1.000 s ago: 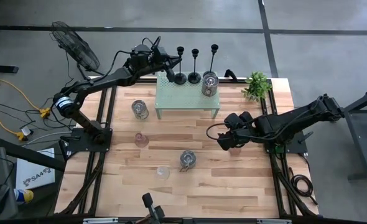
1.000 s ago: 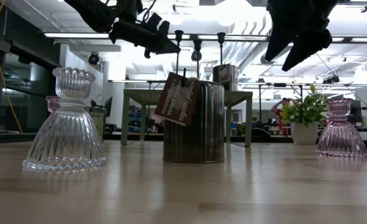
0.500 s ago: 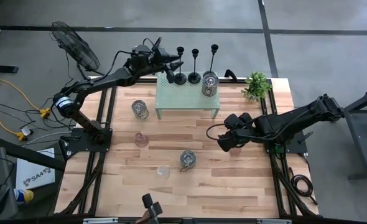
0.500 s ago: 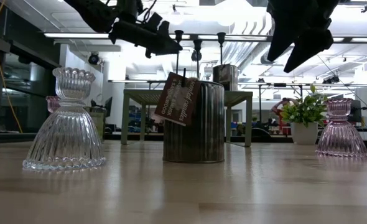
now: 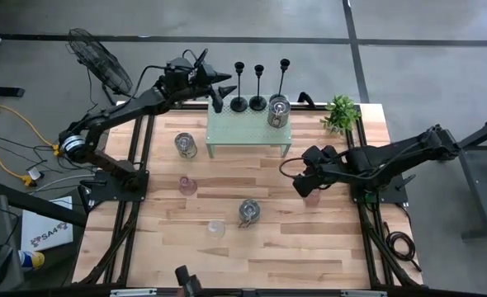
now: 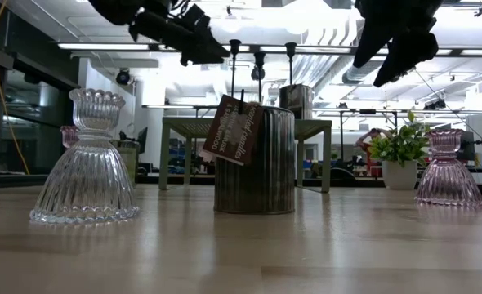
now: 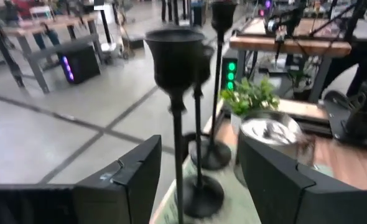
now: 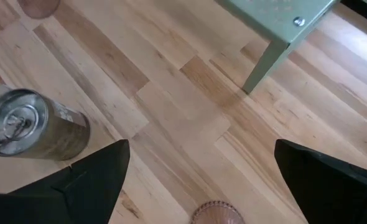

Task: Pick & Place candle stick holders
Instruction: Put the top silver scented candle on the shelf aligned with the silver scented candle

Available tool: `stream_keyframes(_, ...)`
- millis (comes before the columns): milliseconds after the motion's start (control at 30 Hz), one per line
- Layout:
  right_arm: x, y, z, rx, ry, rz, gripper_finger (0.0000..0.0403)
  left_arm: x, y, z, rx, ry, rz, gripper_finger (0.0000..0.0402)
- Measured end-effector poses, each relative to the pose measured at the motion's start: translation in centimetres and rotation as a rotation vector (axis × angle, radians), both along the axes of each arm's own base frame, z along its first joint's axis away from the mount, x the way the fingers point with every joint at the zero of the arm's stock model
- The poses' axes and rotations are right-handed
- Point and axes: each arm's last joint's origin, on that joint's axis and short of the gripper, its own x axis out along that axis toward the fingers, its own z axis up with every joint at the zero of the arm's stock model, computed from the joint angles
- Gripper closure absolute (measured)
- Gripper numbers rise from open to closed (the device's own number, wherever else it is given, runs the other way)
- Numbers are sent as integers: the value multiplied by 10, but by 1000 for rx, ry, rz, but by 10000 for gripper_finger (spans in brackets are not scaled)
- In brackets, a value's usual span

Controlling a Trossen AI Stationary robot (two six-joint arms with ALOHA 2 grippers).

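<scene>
Three black candlesticks (image 5: 258, 87) stand on the far edge of the pale green shelf (image 5: 248, 130), next to a silvery jar (image 5: 279, 110). My left gripper (image 5: 223, 91) is open at the shelf's far left corner. In its wrist view the nearest candlestick's stem (image 7: 178, 155) stands between the two fingers (image 7: 124, 180) without touching them. My right gripper (image 5: 307, 183) is open and empty above the table, right of the shelf, over a pink glass cup (image 8: 218, 214). More jars (image 5: 186, 146) (image 5: 248, 212), a pink cup (image 5: 187, 185) and a clear cup (image 5: 216, 228) stand on the table.
A small leafy plant (image 5: 340, 113) stands at the table's far right corner. In the low view the tagged jar (image 6: 261, 159), a clear glass holder (image 6: 90, 163) and a pink one (image 6: 448, 171) stand on the wood. A fan (image 5: 99, 62) stands beyond the far left corner.
My left gripper has drawn back a little toward the table's left edge and risen slightly, away from the leftmost candlestick. My right gripper has barely moved. The candlesticks, jars and cups have stayed put.
</scene>
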Motion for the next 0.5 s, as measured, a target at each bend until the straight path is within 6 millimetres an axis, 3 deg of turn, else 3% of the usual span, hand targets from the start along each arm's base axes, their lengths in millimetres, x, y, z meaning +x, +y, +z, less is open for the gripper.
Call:
stream_keyframes(300, -6, -10, 7, -41, 2, 42, 11, -47, -41, 6, -222, 235, -35, 190)
stream_keyframes(500, -9, -21, 12, -72, 3, 45, 11, -86, -68, 3, -427, 405, 131, 190)
